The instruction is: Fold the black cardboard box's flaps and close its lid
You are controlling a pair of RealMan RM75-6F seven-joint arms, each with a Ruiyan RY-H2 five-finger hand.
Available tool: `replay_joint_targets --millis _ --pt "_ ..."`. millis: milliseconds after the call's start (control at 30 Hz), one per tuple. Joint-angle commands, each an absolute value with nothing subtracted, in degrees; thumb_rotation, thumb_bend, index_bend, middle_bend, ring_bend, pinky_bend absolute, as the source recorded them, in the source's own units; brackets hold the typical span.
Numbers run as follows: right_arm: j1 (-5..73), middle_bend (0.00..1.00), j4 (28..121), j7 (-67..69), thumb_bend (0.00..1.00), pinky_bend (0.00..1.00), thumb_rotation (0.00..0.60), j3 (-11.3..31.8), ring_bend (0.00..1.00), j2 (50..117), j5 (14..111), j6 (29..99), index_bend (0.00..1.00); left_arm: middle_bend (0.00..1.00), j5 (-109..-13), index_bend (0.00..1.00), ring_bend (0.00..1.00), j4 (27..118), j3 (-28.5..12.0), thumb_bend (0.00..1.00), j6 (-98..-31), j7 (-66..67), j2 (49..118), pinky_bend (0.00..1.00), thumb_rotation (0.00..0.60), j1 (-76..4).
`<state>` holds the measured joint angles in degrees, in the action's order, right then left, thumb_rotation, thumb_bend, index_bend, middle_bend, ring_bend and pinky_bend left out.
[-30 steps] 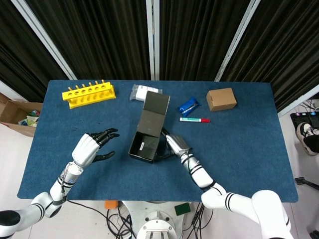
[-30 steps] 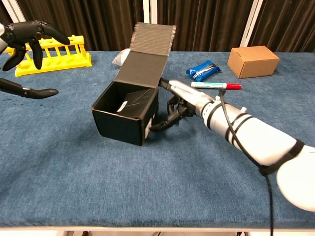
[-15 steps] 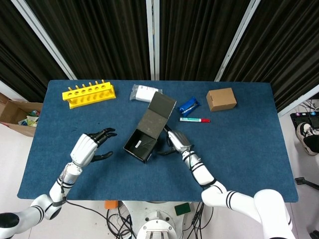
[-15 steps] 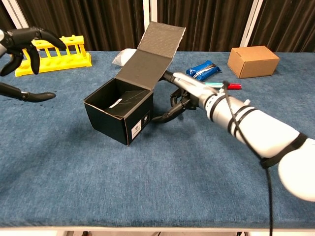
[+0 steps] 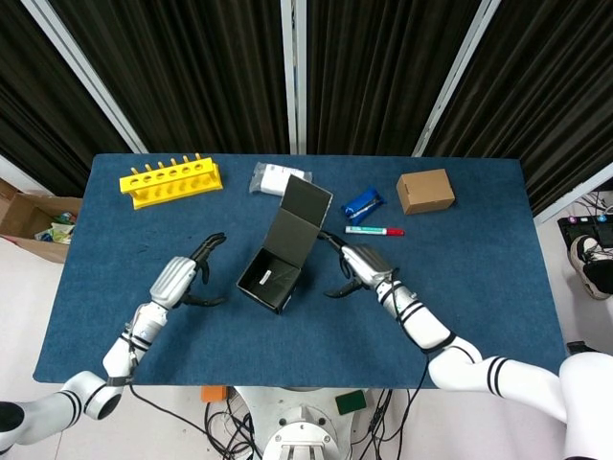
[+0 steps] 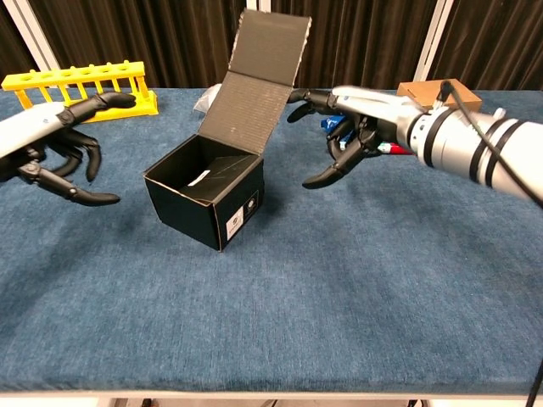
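Note:
The black cardboard box [image 5: 269, 282] [image 6: 204, 202] stands open at mid-table, turned corner-on, with a small white slip inside. Its lid [image 5: 303, 221] [image 6: 256, 80] rises upright from the far side. My left hand [image 5: 178, 278] [image 6: 53, 144] hovers to the box's left with fingers spread, holding nothing and apart from the box. To the box's right my right hand [image 5: 360, 265] [image 6: 356, 123] is also spread and empty, near the lid's edge but not touching it.
A yellow tube rack [image 5: 170, 180] [image 6: 81, 84] stands at the far left. A white packet [image 5: 273, 178] lies behind the lid. A blue packet [image 5: 362, 203], a red-capped marker [image 5: 374, 231] and a brown box [image 5: 425, 191] [image 6: 431, 88] sit at the far right.
My right hand has let go of the box's right side and drawn back to the right and upward. My left hand has moved closer to the box. The box had turned clockwise.

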<state>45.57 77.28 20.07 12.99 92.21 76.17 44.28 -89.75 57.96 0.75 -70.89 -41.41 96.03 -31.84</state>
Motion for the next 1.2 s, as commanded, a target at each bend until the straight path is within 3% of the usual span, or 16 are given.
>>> replay_joint_targets --millis 33,433,1200 --pt "45.8 0.14 79.0 20.9 0.04 1.0 0.6 13.6 0.68 90.3 76.2 44.2 0.0 0.0 -88.9 0.0 0.63 58.5 0.7 0.09 -61.7 -53.6 94.9 0.88 0.6 -36.5" --pt "45.8 0.14 80.7 21.1 0.04 1.0 0.6 15.0 0.68 87.7 73.9 45.1 0.0 0.0 -91.8 0.0 0.63 52.7 1.4 0.09 -58.3 -64.6 99.7 0.88 0.6 -40.7" --pt "45.8 0.14 77.5 24.9 0.04 1.0 0.6 13.9 0.68 88.6 74.7 45.4 0.0 0.0 -94.4 0.0 0.63 53.1 5.4 0.09 -59.3 -70.7 99.1 0.88 0.6 -41.2"
